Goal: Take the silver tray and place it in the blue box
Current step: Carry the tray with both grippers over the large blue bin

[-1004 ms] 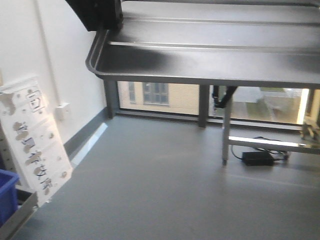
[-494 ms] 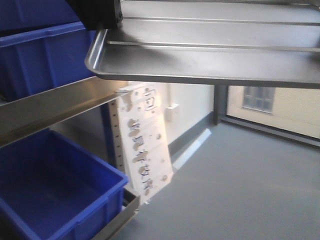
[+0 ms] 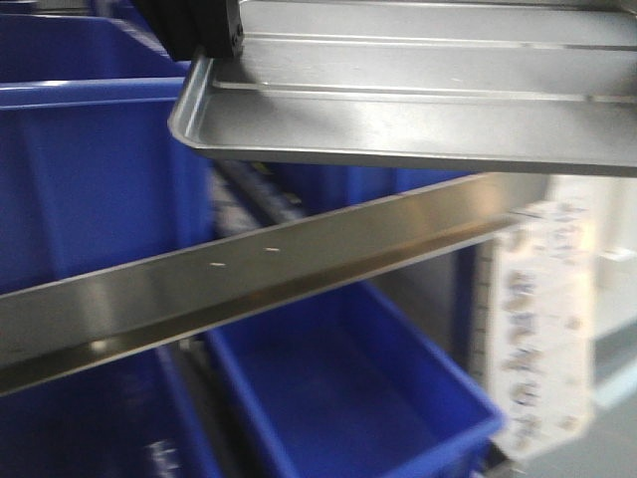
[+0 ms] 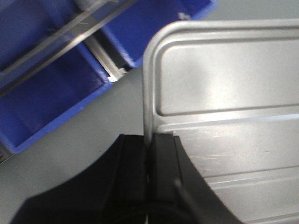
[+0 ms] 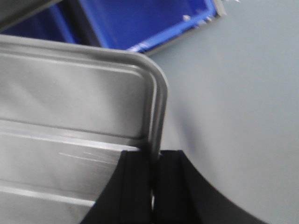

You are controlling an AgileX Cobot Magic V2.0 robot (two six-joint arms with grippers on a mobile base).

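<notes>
two-arm grip: left fingers [image 4: 131, 163], right fingers [image 5: 135, 179] pinching opposite rims, silver tray [image 3: 398, 119] level, near blue box [image 3: 348, 398].

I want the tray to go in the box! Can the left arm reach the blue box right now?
Probably not yet. The left gripper is clamped on the silver tray, and a metal shelf rail crosses in front of the blue box below.

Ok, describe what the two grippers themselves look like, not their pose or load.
Both are matte black. The left gripper has two flat, square-tipped fingers side by side, widening into a broad body with curved outer edges. The right gripper looks the same in shape and colour. No markings or labels show on either.
</notes>
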